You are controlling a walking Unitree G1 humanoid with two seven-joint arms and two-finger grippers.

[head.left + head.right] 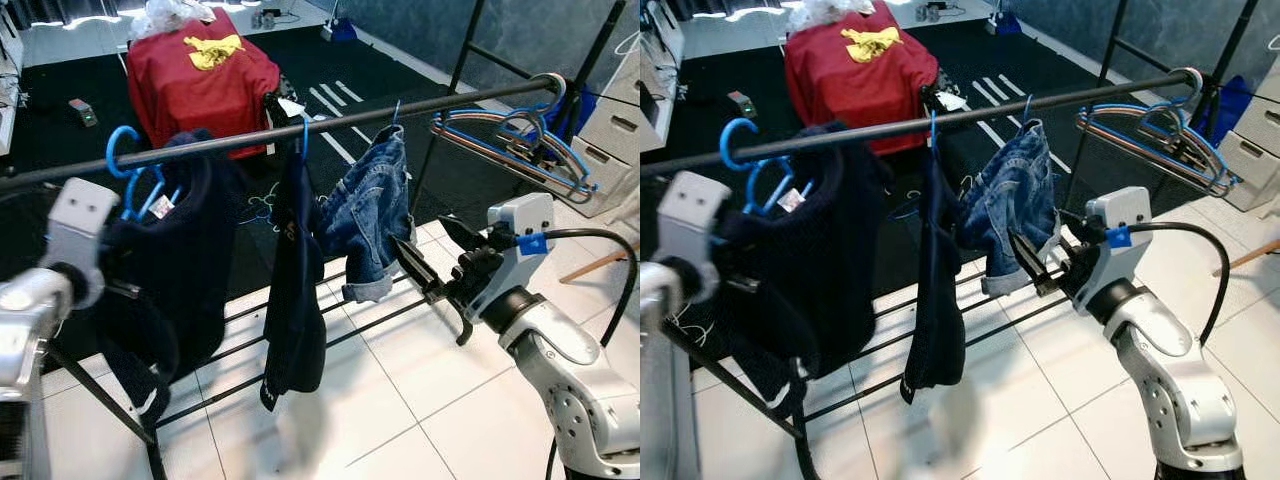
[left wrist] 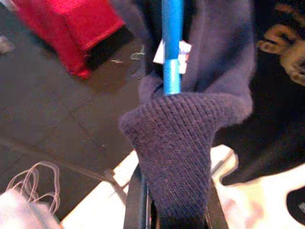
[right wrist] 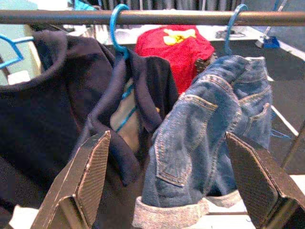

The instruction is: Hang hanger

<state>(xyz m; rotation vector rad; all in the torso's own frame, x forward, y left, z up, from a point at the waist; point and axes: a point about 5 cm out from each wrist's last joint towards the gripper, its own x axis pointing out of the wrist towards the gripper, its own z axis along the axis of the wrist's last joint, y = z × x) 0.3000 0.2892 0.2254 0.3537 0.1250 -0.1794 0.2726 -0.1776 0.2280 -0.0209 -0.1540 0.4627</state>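
Your left gripper [image 2: 167, 210] is clamped on the knitted navy sweater [image 1: 170, 270], whose blue plastic hanger [image 1: 125, 165] rises just above the fingers, its hook at the black metal rail [image 1: 300, 125]. Your right gripper [image 3: 167, 176] hovers with its fingers spread wide, cuffed blue denim shorts [image 3: 209, 143] hanging straight ahead between them.

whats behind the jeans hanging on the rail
Behind the jeans lies dark carpet with white floor markings, and further back a red-covered block. The floor directly behind the denim is only partly hidden.
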